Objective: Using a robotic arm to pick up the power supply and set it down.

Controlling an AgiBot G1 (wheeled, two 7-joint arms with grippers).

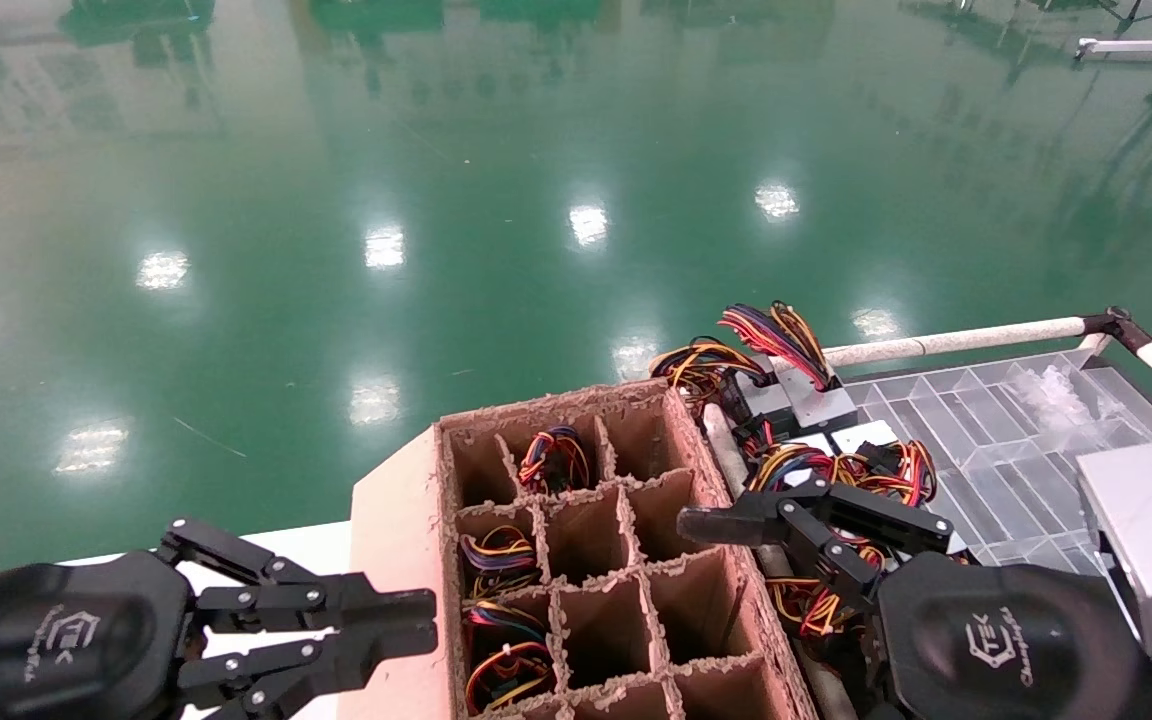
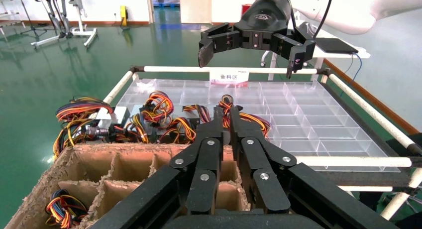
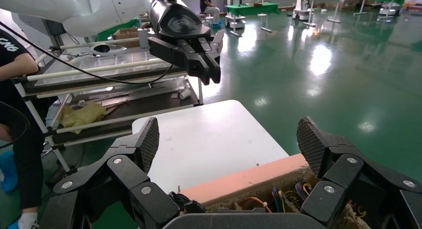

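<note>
Several power supplies lie heaped at the far-left corner of the clear tray; one silver-grey power supply (image 1: pixel 818 406) (image 2: pixel 112 115) shows its box under red, yellow and black wires. The robotic arm is my right one, with a silver wrist bracket (image 1: pixel 1151 550). Its right gripper (image 1: pixel 786 545) (image 3: pixel 230 139) (image 2: pixel 251 52) hangs open and empty above the heap, beside the cardboard box's right wall. My left gripper (image 1: pixel 421 620) (image 2: pixel 224 114) (image 3: pixel 201 59) is shut on nothing, held at the box's left side.
The cardboard box (image 1: pixel 396 540) is split into cells, some with wire bundles (image 1: pixel 553 460) in them. The clear divided tray (image 1: pixel 986 440) sits in a white pipe frame (image 1: pixel 956 340). A white table (image 3: pixel 209 134) stands left of the box; a person (image 3: pixel 15 114) stands beyond it.
</note>
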